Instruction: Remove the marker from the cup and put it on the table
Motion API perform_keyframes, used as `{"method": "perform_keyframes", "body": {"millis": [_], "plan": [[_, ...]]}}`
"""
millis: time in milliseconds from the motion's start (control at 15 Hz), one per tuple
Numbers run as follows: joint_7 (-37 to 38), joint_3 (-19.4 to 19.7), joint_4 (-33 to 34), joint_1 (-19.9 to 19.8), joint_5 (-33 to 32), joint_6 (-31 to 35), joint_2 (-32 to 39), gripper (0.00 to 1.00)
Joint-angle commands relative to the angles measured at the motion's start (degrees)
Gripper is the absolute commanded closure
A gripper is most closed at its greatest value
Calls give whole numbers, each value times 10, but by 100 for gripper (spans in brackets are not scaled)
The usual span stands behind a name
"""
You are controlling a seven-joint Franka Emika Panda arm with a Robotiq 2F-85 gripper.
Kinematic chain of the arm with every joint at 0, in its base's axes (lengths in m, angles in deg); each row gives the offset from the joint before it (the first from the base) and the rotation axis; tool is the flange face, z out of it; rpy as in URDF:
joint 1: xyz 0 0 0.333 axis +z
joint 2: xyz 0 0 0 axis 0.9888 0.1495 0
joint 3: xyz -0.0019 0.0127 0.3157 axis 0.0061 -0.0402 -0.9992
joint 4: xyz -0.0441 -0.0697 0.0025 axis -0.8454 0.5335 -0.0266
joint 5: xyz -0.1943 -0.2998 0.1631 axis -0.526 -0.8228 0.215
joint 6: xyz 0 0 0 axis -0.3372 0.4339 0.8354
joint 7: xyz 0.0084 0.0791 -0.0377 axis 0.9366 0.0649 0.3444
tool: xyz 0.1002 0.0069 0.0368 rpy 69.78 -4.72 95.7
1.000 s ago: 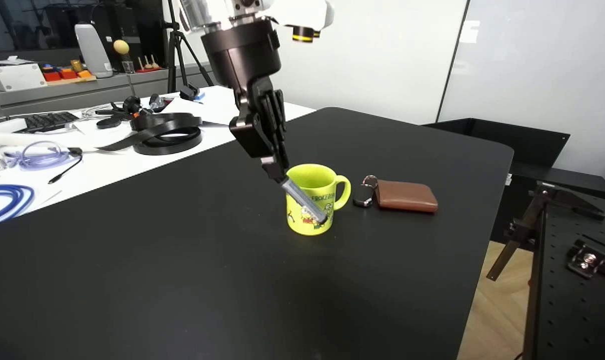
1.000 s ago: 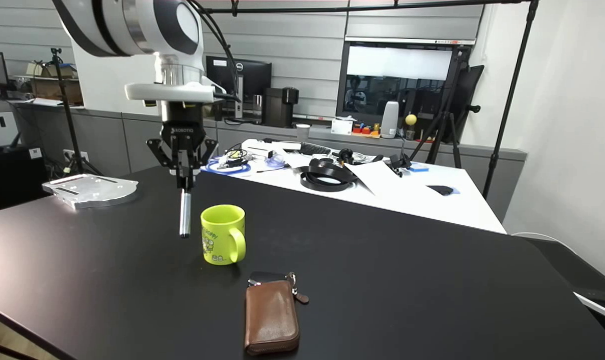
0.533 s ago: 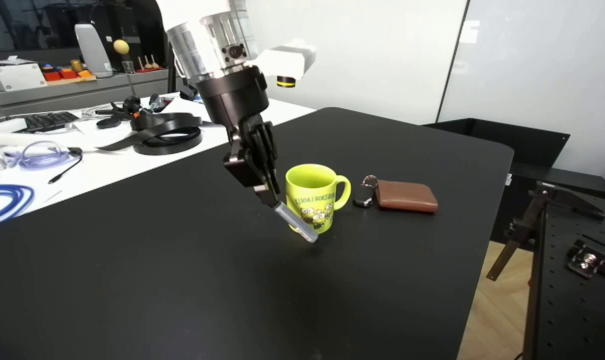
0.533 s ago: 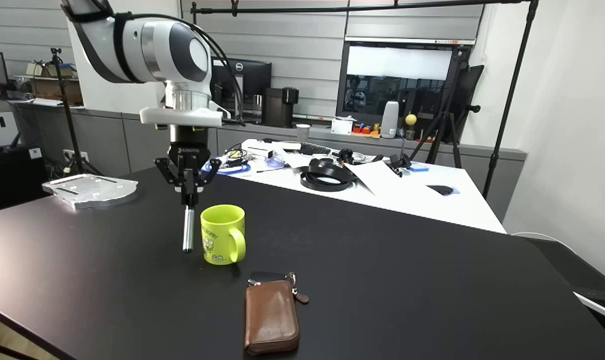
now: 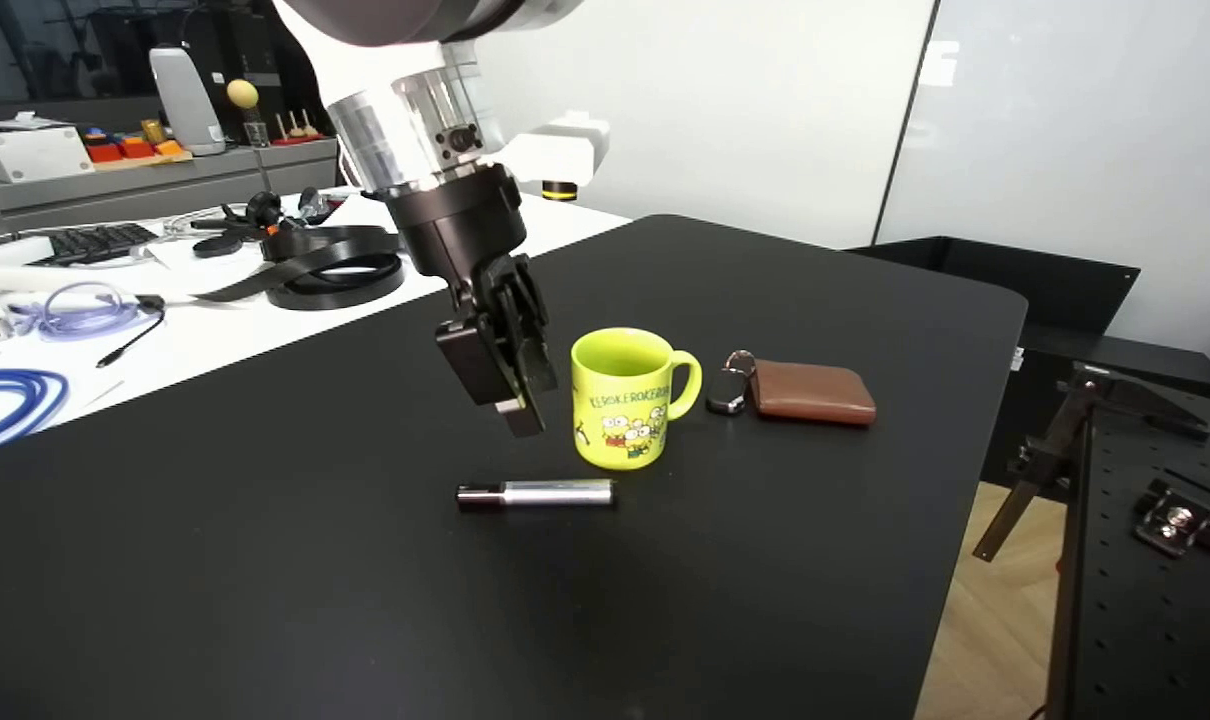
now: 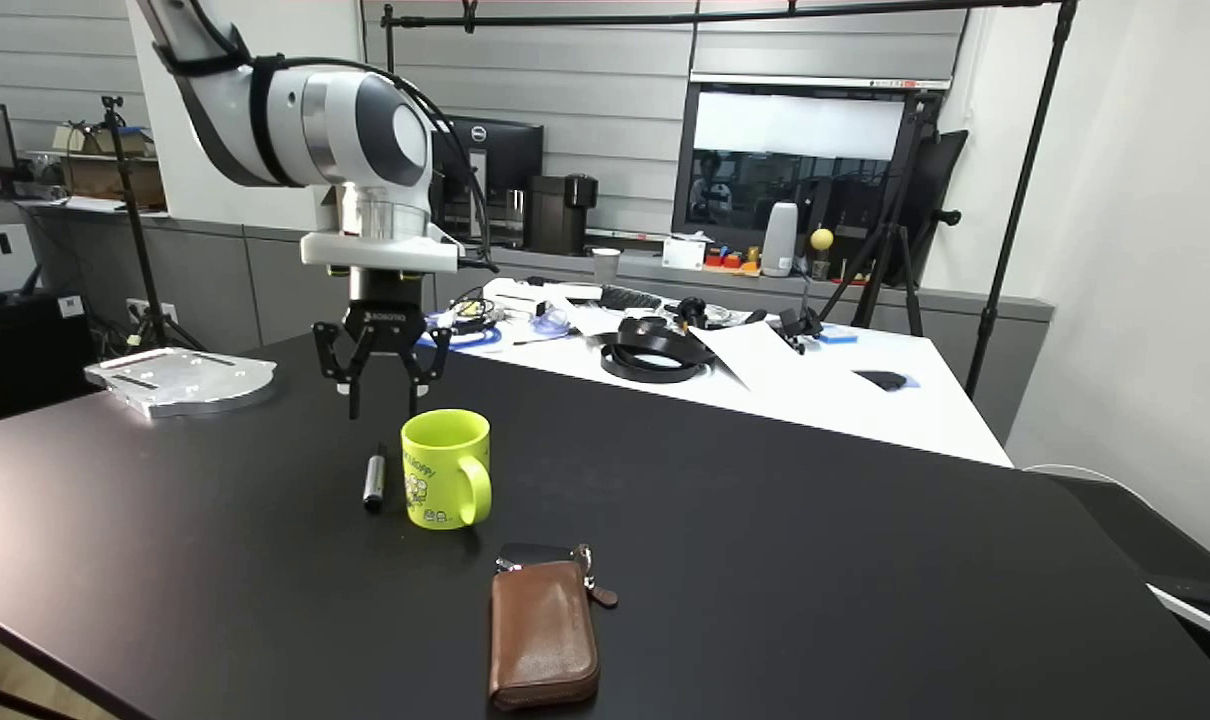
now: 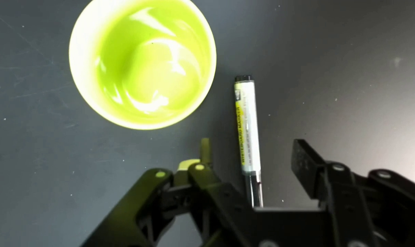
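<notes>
Since half a second ago, the marker (image 6: 374,482) has gone from my grip to lying flat on the table (image 5: 315,600), and my fingers (image 7: 307,168) have parted: they stand released, spread apart, raised above it. In the wrist view the marker shows in the gap between them, beside the cup (image 5: 620,400) and not touching, and its dark end runs behind my gripper (image 6: 384,410), so I cannot see where it stops. I can read WHITEBOARD MARKER on its yellow strip; the smaller print is too fine. That view's top edge crops the cup's rim. In an exterior view one fingertip (image 5: 527,420) masks much of the other finger, so the gap is hidden. In an exterior view the wallet (image 6: 543,640) partly covers a dark object (image 6: 533,554) I cannot identify, and the marker's far end melts into the black. My arm (image 6: 345,130) leaves both exterior views at the top.
</notes>
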Motion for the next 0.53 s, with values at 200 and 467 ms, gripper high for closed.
{"method": "perform_keyframes", "body": {"millis": [200,467], "plan": [[-44,-13,-18,-12,-12,-1,-38,0],[-81,-22,-66,-19,-6,27,-100,0]]}}
